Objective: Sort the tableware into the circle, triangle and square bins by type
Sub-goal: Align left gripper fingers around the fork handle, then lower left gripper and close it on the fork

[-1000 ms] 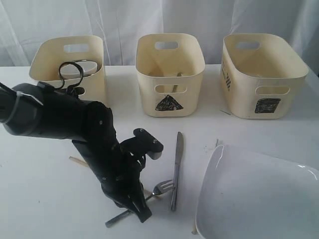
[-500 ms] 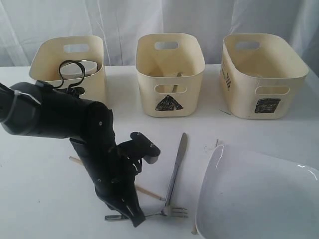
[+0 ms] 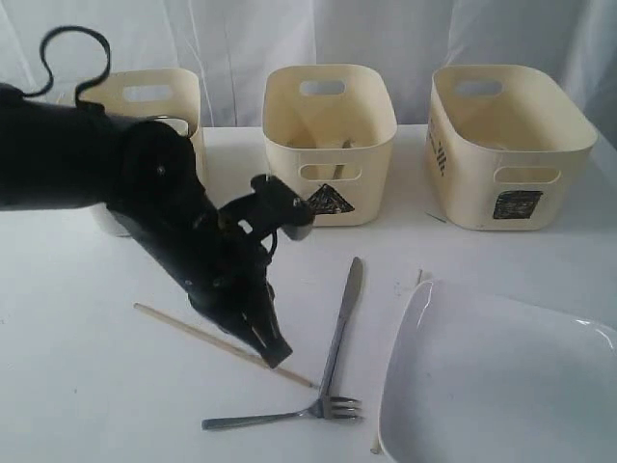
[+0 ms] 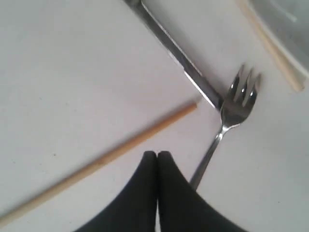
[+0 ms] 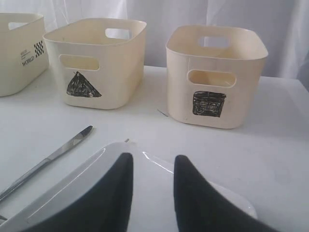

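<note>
Knife (image 3: 342,323) lies between chopstick (image 3: 212,340) on the left and plate (image 3: 501,386) on the right.

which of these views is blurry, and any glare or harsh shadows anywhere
Left wrist view: soft throughout, the chopstick and knife smeared at their edges. Exterior view: mostly sharp, flat even light, only faint shadows, a thin glint on the plate rim. Right wrist view: square bin crisp, the right gripper a featureless dark silhouette up close.

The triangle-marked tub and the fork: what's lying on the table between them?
A knife lies lengthwise between the tub and the fork's prongs, best seen in the exterior view.
</note>
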